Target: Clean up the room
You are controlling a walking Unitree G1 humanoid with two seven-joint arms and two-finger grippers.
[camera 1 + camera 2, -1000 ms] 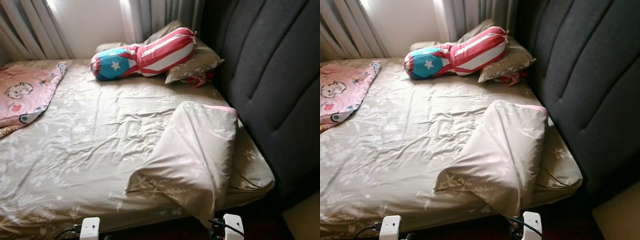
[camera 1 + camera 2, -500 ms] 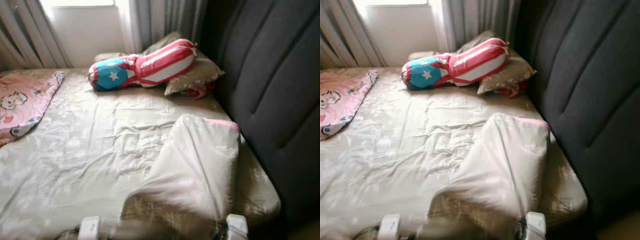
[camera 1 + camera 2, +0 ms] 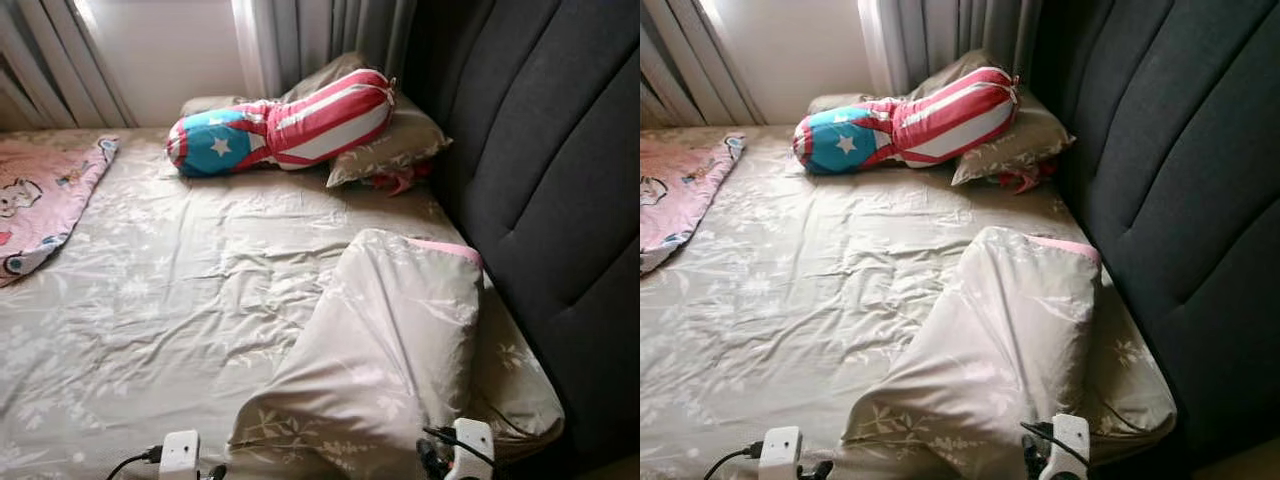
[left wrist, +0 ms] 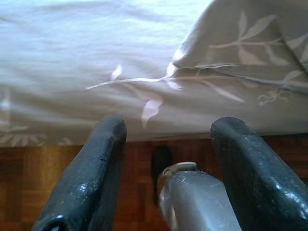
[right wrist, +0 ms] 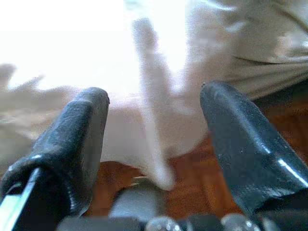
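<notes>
A bed (image 3: 180, 300) covered by a beige leaf-print sheet (image 3: 150, 330), seen from its side edge; the near edge is cut off at the bottom of the head views. A beige pillow (image 3: 385, 350) lies at the near corner, beside the dark padded headboard (image 3: 540, 180), with a pink strip showing along its far edge. Its lower end hangs over the mattress edge and hides part of the sheet there.

At the far end, against the grey curtains (image 3: 320, 40), a red-and-white striped bolster (image 3: 290, 118) with a blue starred end rests on another beige pillow (image 3: 390, 145). Something red (image 3: 400, 180) peeks from under that pillow — too little shows to identify it. A pink cartoon-print blanket (image 3: 40, 200) lies on the far left of the bed, cut off by the frame.

Left tool (image 4: 166, 149): fingers apart, holding nothing, low in front of the bed's side, pointed at the draped sheet edge and a corner of the near pillow, wooden floor (image 4: 29, 183) below. Right tool (image 5: 154, 139): fingers likewise spread and empty, facing the hanging end of the pillow — this view is overexposed and blurred, so the cloth is hard to make out.
</notes>
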